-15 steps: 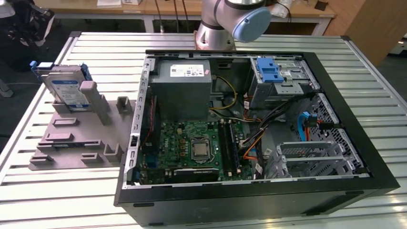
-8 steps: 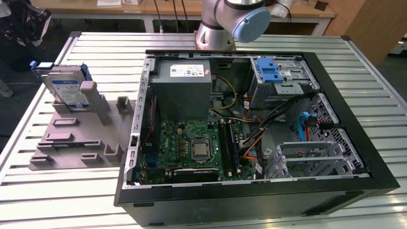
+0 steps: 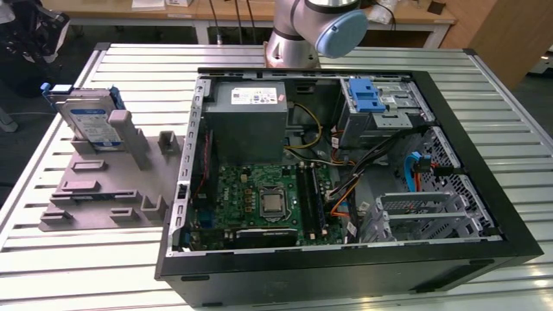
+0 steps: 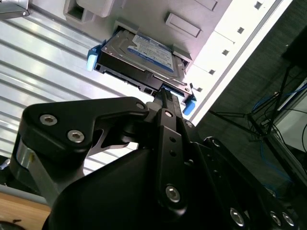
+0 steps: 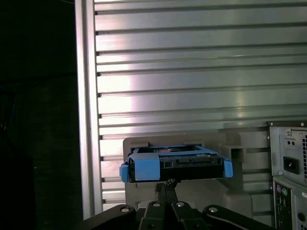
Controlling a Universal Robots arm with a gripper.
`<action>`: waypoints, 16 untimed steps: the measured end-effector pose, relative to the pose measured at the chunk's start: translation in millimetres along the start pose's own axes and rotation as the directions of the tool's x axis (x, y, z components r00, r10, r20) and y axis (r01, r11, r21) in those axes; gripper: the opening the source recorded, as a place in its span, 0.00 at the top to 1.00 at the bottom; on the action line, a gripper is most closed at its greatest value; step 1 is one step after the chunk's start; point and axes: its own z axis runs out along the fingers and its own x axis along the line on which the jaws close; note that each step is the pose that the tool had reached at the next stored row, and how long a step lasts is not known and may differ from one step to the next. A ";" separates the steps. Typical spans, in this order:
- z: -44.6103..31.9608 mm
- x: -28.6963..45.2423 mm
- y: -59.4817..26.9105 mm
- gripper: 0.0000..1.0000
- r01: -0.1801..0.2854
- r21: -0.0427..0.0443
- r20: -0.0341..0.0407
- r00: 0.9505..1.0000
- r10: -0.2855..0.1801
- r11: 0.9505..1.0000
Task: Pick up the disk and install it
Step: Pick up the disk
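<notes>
My pincer: in both wrist views my fingertips (image 5: 165, 184) (image 4: 164, 96) are drawn together into one narrow point, with nothing between them.

Where I point: my tip lines up with the middle of the disk's near edge. I have no hold on it.

Disk: the disk (image 3: 90, 123) stands on its edge in a grey holder (image 3: 95, 188), its blue-and-white label facing out in the exterior view. In the second wrist view (image 4: 144, 55) the label side shows. In the first wrist view (image 5: 175, 163) I see its narrow edge.

Blue frame: it wraps the disk's edges, with a blue tab sticking out at each end.

Holder: a flat grey block with several raised posts and slots, lying on the table (image 3: 129, 65) just beside the computer case (image 3: 484, 194), on the exterior view's left.

Table: ribbed pale metal slats, running under holder and case alike.

Computer case: open on its side. Inside I see a grey metal box with a white sticker (image 3: 246, 120), a green circuit board (image 3: 259, 194) below it, and loose cables.

Drive cage: a metal cage with a blue plastic latch (image 3: 367, 94) on it, at the far corner of the case.

My arm: its base (image 3: 302, 32) rises behind the case.
</notes>
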 end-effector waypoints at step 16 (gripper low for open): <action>0.0 0.0 0.0 0.89 0.045 -0.001 -0.002 0.999 -0.045 0.999</action>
